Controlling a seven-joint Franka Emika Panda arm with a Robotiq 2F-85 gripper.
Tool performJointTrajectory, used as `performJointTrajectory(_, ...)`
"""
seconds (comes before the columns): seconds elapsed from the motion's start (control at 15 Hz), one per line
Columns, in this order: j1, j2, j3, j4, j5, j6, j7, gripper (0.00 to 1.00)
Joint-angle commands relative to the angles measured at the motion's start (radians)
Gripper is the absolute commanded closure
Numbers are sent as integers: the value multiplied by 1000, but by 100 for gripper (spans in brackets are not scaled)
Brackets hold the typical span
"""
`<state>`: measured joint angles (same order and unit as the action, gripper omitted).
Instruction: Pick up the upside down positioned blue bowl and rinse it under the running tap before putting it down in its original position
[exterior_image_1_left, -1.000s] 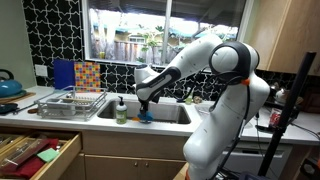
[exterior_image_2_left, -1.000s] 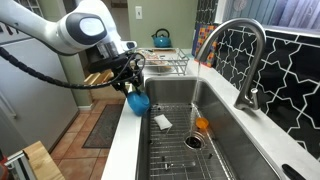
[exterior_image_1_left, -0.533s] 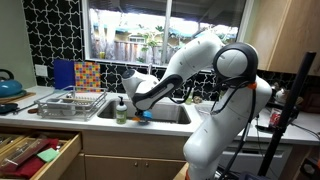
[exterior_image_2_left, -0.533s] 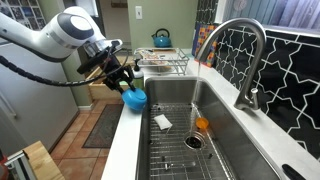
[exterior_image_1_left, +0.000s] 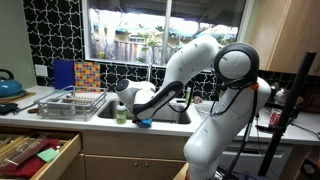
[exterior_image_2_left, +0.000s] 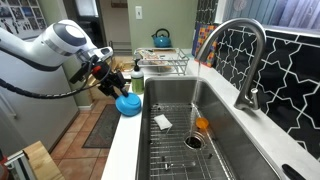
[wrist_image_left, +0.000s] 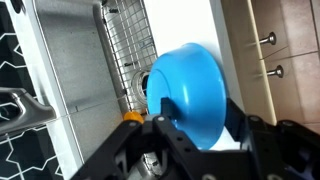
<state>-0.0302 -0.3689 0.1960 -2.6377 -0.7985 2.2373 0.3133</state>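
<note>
Gripper (exterior_image_2_left: 116, 88) pinches bowl (exterior_image_2_left: 128, 103) by its rim, dome up, over the worktop's front edge beside the sink (exterior_image_2_left: 225, 125). A rim grip leaves the dome exposed for rinsing. Tap (exterior_image_2_left: 245, 60) is well apart, so I judge rinsing not started.

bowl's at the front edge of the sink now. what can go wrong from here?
The blue bowl is over the narrow counter strip before the sink; released off-centre, it may fall off the outer edge.
The gripper seems to hold one side only, so it could tilt or slip.
The soap bottle stands near the arm and might get knocked.
</note>
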Motion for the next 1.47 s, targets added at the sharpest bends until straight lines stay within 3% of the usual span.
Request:
performJointTrajectory(0.0, 28, 32, 2, -16, -32, 0, 84, 71)
performJointTrajectory(0.87, 56, 84, -21, -5, -51, 60, 88, 71)
performJointTrajectory(1.33, 62, 91, -23, 3, -46, 62, 82, 47)
performJointTrajectory(1.4, 63, 90, -24, 3, -45, 66, 82, 39)
